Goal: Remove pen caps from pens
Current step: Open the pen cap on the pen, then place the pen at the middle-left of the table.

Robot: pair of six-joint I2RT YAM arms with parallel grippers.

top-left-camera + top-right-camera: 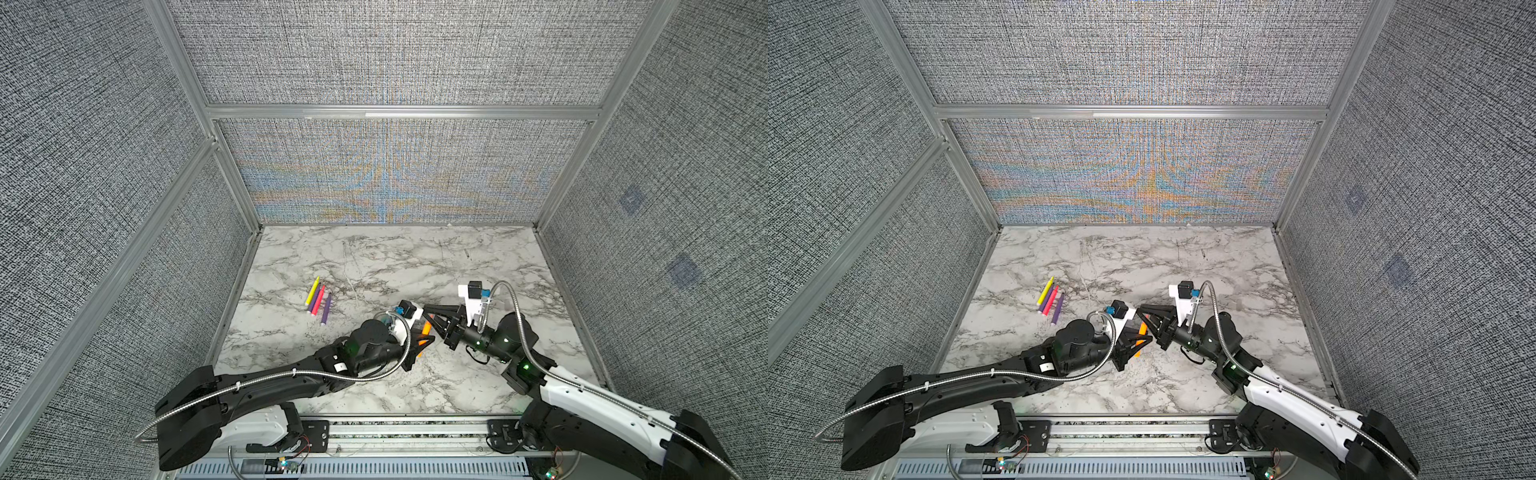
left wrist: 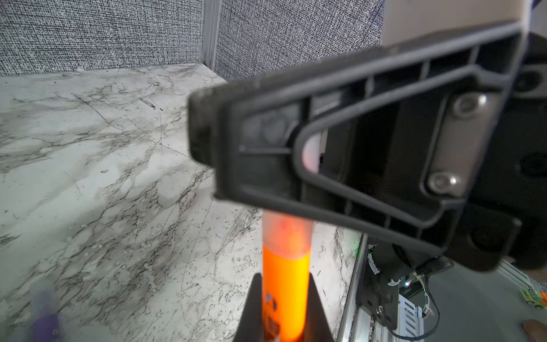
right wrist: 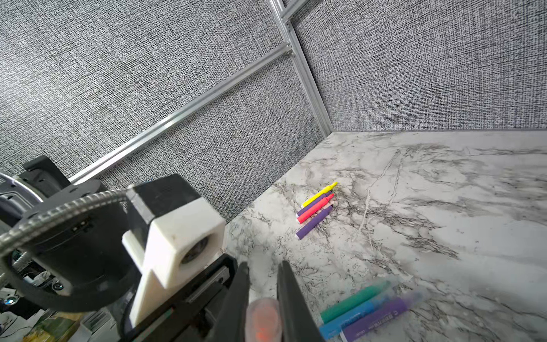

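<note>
Left jaws clamp the orange pen [image 2: 285,281]; right jaws apparently pinch its cap [image 3: 262,316].

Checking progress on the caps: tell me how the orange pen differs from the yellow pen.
The orange pen is gripped by the left gripper, its clear cap pinched in the right gripper; the yellow pen lies loose on the table. The orange pen is capped; the yellow pen's tip is bare. Both are slim, bright markers.
</note>
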